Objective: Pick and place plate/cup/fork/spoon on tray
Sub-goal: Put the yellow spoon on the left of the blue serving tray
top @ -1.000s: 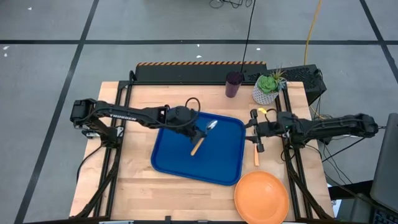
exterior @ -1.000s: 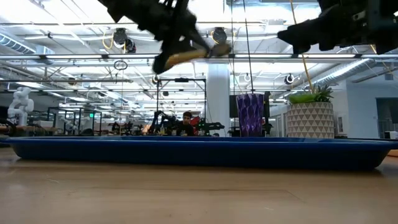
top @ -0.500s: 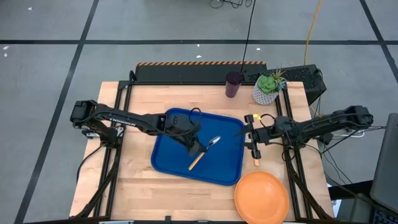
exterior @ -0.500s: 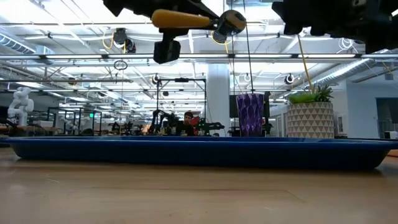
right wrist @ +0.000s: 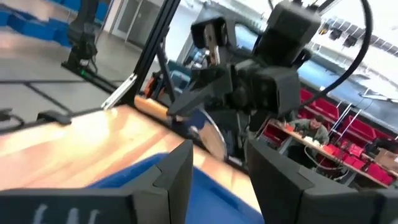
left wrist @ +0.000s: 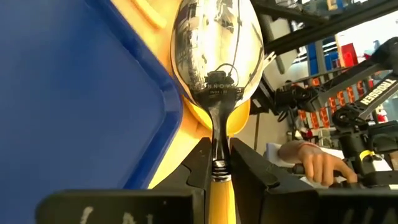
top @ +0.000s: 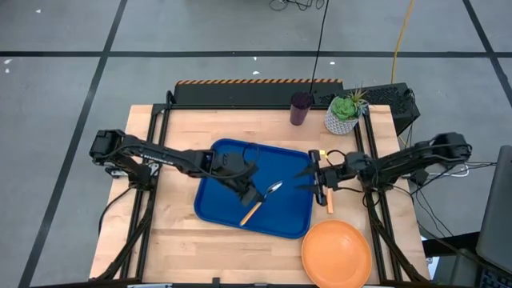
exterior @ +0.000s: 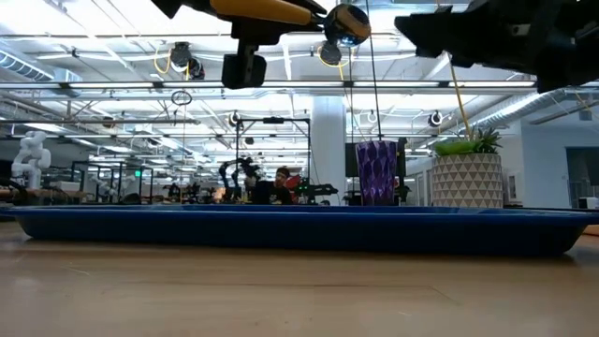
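My left gripper (top: pixel 251 195) is shut on the spoon (top: pixel 264 200), which has a silver bowl and an orange handle, above the middle of the blue tray (top: pixel 224 208). My right gripper (top: pixel 307 178) is open and empty over the tray's right edge, its fingers pointing toward the spoon. The fork's orange handle (top: pixel 329 201) lies on the table just right of the tray, its tines hidden under my right arm. The orange plate (top: pixel 336 253) lies flat at the near right corner. The purple cup (top: pixel 302 108) stands upright at the far edge. My left gripper pinches the spoon between its two fingers at the neck (left wrist: pixel 217 155), where the metal stem meets the orange handle. The fingers come slanting down from the table's left and lie across the spoon. The spoon is lifted clear above the tray, about level (exterior: pixel 281 11), its bowl (left wrist: pixel 214 50) toward the table's right.
A white pot with a green succulent (top: pixel 344 114) stands next to the cup at the far right. Black frame rails run along the table's left and right sides. A person's hand (left wrist: pixel 311 163) shows in the room beyond the table.
My left gripper has carried the spoon toward the table's near edge over the tray, and the spoon has turned from tilted to about level. My right gripper has moved toward the table's left, from beside the tray to over its right edge.
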`<state>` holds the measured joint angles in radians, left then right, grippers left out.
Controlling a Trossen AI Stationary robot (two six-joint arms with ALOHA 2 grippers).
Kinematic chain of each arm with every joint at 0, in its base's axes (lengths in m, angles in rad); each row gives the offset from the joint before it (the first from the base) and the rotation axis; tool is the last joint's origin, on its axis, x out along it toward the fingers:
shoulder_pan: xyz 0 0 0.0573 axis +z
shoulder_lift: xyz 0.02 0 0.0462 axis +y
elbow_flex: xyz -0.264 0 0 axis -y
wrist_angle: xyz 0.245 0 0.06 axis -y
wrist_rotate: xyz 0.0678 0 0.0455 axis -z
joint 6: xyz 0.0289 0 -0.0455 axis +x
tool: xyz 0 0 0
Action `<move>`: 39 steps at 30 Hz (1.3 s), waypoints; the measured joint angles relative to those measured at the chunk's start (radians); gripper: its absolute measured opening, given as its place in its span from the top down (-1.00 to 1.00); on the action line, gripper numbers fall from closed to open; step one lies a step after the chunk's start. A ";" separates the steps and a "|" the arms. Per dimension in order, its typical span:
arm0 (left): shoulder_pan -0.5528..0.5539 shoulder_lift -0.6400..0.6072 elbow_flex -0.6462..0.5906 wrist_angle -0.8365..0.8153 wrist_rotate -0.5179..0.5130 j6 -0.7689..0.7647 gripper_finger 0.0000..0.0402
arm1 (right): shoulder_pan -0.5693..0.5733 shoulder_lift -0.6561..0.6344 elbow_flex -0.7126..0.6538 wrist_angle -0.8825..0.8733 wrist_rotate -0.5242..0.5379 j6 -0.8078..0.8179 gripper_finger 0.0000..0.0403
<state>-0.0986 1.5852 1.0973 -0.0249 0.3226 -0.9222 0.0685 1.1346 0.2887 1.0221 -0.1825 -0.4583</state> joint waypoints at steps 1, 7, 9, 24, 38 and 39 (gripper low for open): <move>0.000 0.000 0.000 -0.009 0.000 -0.004 0.79 | 0.000 0.016 0.003 0.000 0.000 -0.002 0.29; -0.003 0.000 0.000 -0.019 -0.007 -0.016 0.79 | 0.013 0.117 0.085 0.005 0.000 0.005 0.29; -0.007 0.000 0.000 -0.022 -0.008 -0.016 0.79 | 0.023 0.163 0.116 -0.002 0.000 0.005 0.29; -0.035 0.000 0.000 -0.055 -0.018 -0.026 0.79 | 0.035 0.246 0.188 -0.002 0.051 -0.005 0.56; -0.036 0.000 0.000 -0.060 -0.027 -0.027 0.79 | 0.030 0.246 0.188 -0.025 0.051 -0.031 0.44; -0.036 0.000 0.000 -0.060 -0.027 -0.027 0.79 | 0.030 0.246 0.188 -0.026 0.054 -0.026 0.39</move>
<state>-0.1341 1.5856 1.0969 -0.0852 0.2955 -0.9493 0.0982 1.3808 0.4763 0.9958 -0.1289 -0.4842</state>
